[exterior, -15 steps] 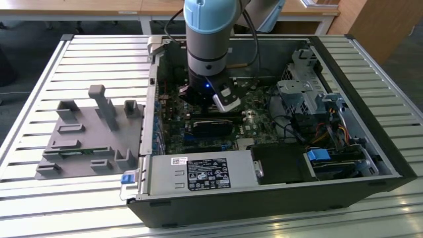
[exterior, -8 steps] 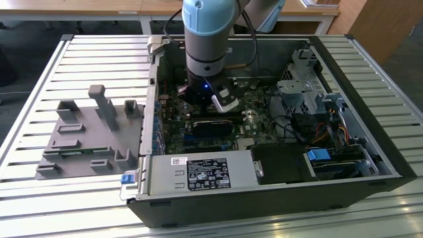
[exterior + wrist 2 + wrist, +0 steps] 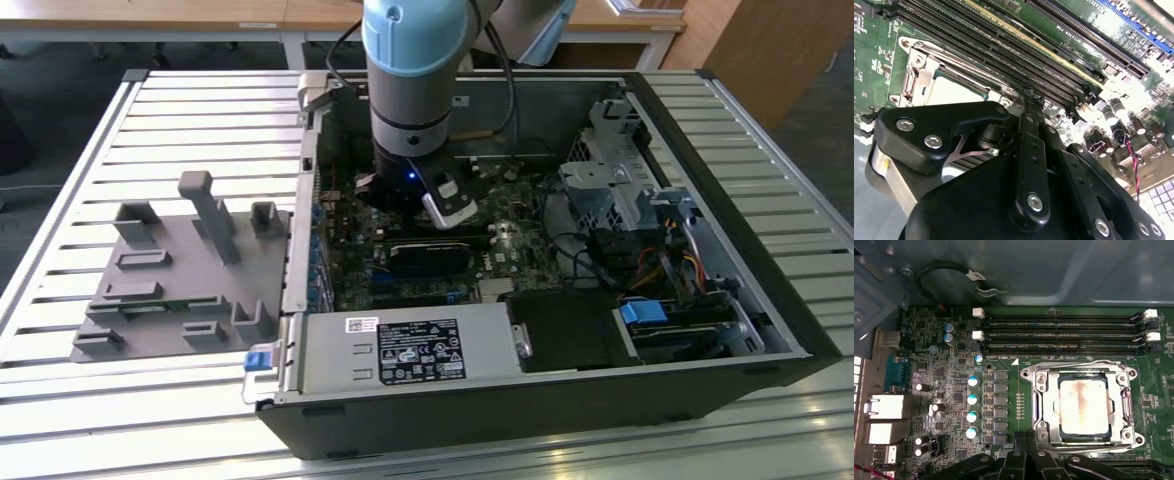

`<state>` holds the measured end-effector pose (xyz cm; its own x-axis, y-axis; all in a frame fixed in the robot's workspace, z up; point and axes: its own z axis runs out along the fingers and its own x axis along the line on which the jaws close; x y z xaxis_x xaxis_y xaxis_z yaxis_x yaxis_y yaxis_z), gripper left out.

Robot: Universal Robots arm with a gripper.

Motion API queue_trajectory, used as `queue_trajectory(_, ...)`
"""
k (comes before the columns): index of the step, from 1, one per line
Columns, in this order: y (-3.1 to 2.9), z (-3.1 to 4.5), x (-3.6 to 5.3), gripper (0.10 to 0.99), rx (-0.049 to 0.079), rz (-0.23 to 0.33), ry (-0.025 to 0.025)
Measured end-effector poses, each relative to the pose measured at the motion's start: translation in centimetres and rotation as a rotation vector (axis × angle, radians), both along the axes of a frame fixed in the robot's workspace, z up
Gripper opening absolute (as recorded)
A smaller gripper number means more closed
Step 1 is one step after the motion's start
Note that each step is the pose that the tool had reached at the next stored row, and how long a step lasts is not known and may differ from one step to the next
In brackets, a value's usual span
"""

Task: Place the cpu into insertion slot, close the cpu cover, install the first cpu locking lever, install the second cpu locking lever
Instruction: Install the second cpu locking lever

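Gripper [image 3: 1026, 100] with fingers pressed together, holding nothing, poised over the green board [image 3: 954, 385]; chip [image 3: 1085, 407] seated in its socket beneath the closed metal cover [image 3: 1046, 405]

**CPU seated, cover down**

The cpu [image 3: 1084, 407], a flat square with a dull beige-silver face, lies level in the insertion slot [image 3: 1126, 407] on the green board. The cpu cover [image 3: 1045, 402], a thin silver frame, lies flat around it, the chip showing through its window. In the second wrist view the cpu [image 3: 956, 90] shows partly.
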<state>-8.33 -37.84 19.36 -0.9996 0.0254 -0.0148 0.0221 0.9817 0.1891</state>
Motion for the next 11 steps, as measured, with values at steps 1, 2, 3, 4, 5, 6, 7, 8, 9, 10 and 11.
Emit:
queue_trajectory(1, 0.0, 0.06, -0.01, 0.106, 0.0, 0.0, 0.0001)
queue_trajectory(2, 0.01, 0.18, -0.01, 0.106, 0.001, 0.0, -0.0003)
queue_trajectory(3, 0.01, 0.31, -0.01, 0.106, 0.0, 0.0, -0.0001)
queue_trajectory(4, 0.0, 0.45, -0.02, 0.106, 0.0, 0.0, 0.0)
queue_trajectory(5, 0.0, 0.6, -0.02, 0.106, 0.0, 0.0, 0.0)
queue_trajectory(6, 0.0, 0.75, -0.02, 0.106, 0.0, 0.0, 0.0)
queue_trajectory(7, 0.01, 0.93, -0.02, 0.106, 0.0, 0.0, -0.0001)
queue_trajectory(8, 0.0, 1.1, -0.02, 0.106, 0.0, 0.0, -0.0001)
queue_trajectory(9, 0.0, 1.27, -0.02, 0.106, 0.0, 0.0, 0.0)
queue_trajectory(10, 0.0, 1.46, -0.02, 0.106, 0.0, 0.0, 0.0)
queue_trajectory(11, 0.0, 1.65, -0.02, 0.106, 0.0, 0.0, 0.0)
